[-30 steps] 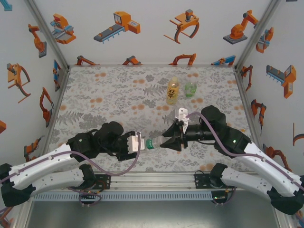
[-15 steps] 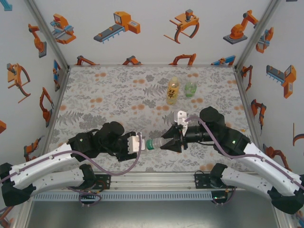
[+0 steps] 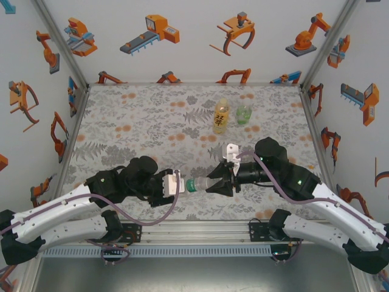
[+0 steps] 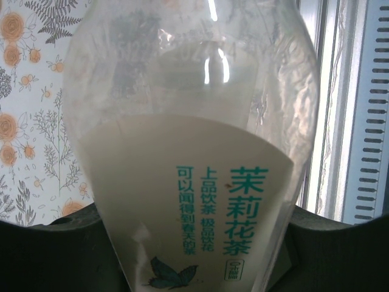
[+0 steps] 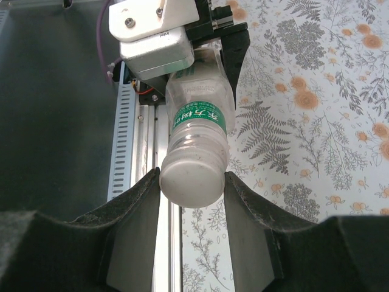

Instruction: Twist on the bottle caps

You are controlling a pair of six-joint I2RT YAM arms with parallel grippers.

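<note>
Left tool (image 3: 180,184) grips clear bottle (image 5: 197,103), right tool (image 5: 191,177) pinches its cap (image 5: 189,187)

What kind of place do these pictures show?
Probably a robot test booth, not a home: walls printed with robot-arm pictures, an aluminium frame, and two arms bolted at a flower-patterned table.

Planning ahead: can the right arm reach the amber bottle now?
Probably not yet: the right claw is clamped on the clear bottle's white cap, though the way to the amber bottle looks free.
</note>
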